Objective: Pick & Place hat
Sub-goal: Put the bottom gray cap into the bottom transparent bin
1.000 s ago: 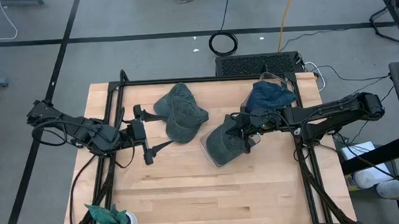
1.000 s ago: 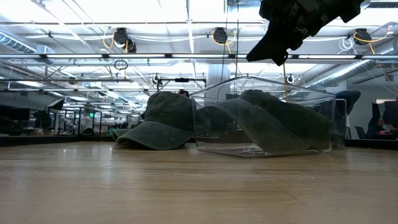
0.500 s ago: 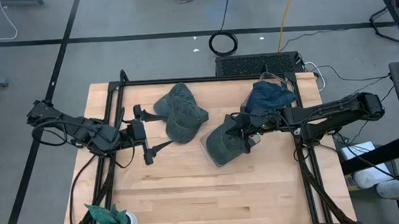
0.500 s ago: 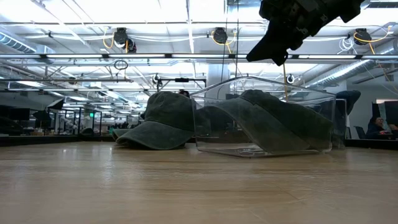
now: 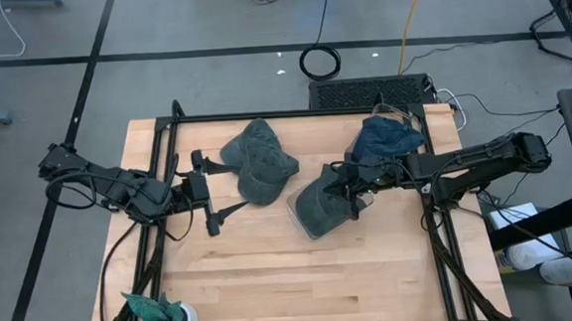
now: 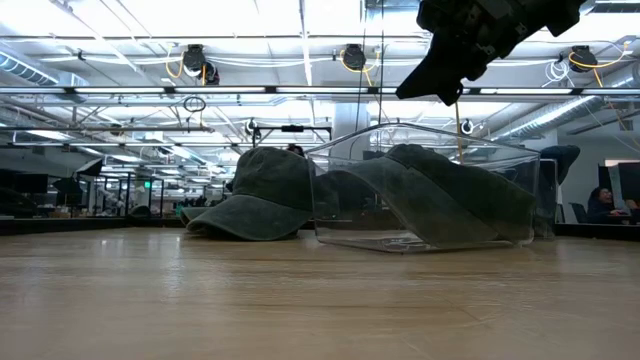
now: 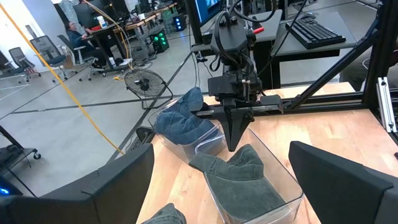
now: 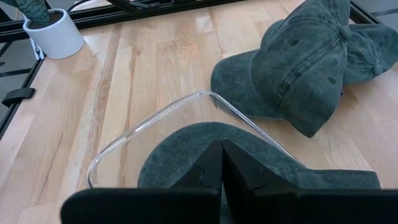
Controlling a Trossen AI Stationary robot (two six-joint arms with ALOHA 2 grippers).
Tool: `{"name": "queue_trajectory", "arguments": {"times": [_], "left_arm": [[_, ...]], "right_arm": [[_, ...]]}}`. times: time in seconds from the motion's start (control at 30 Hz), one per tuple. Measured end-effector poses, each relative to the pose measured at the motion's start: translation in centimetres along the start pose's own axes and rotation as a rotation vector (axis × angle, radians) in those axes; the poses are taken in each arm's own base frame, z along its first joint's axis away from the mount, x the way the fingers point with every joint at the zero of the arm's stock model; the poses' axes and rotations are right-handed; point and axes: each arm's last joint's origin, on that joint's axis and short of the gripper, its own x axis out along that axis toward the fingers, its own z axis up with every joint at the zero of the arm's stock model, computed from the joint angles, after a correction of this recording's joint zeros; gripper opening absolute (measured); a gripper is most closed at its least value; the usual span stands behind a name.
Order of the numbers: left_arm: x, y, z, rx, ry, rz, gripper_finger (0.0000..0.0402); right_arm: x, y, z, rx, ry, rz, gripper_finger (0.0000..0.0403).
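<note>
Right hand (image 5: 353, 198) — over soft hat (image 5: 321, 206)

Overhead, tabletop-level and two close wrist cameras all share the clear bin (image 5: 314, 214).

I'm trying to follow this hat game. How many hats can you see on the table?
4, I think: one in the clear bin, two dark green ones overlapping on the bare wood beside it, and a blue one in the far bin. More could be hidden underneath.
</note>
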Motion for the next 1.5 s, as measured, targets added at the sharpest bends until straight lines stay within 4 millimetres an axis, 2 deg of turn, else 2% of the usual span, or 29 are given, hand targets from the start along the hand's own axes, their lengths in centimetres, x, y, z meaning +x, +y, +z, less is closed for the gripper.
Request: {"name": "queue_trajectory", "arguments": {"times": [0.5, 0.57, 0.67, 0.73, 0.83, 0.93, 1.1, 1.23, 1.37, 1.5], "left_arm": [[0.0, 0.0, 0.0, 0.000, 0.000, 0.000, 0.0379], [0.0, 0.0, 0.0, 0.000, 0.000, 0.001, 0.0379], [0.0, 0.0, 0.0, 0.000, 0.000, 0.000, 0.0379], [0.0, 0.0, 0.0, 0.000, 0.000, 0.000, 0.0379], [0.0, 0.0, 0.0, 0.000, 0.000, 0.000, 0.0379], [0.0, 0.0, 0.0, 0.000, 0.000, 0.000, 0.0379], [0.0, 0.0, 0.0, 0.000, 0.000, 0.001, 0.0379], [0.0, 0.0, 0.0, 0.000, 0.000, 0.000, 0.0379], [0.0, 0.0, 0.0, 0.000, 0.000, 0.000, 0.0379], [0.0, 0.0, 0.0, 0.000, 0.000, 0.000, 0.0379]], "right_arm": [[0.0, 0.0, 0.0, 0.003, -0.003, 0.002, 0.0000], [0.2, 0.2, -0.5, -0.003, -0.015, 0.016, 0.0000], [0.8, 0.5, -2.2, -0.016, -0.056, 0.046, 0.0000], [1.2, 0.5, -3.2, -0.025, -0.138, 0.065, 0.0000], [1.4, 0.2, -3.6, -0.071, -0.234, 0.062, 0.0000], [1.5, -0.3, -3.6, -0.077, -0.124, 0.003, 0.0000], [2.3, 0.0, -3.6, -0.138, 0.061, -0.256, 0.0000], [4.4, 0.2, -3.4, -0.177, 0.105, -0.310, 0.0000], [6.7, -0.6, -3.8, -0.178, 0.236, -0.391, 0.0000], [8.1, -1.4, -4.4, -0.140, 0.378, -0.404, 0.0000]]}}
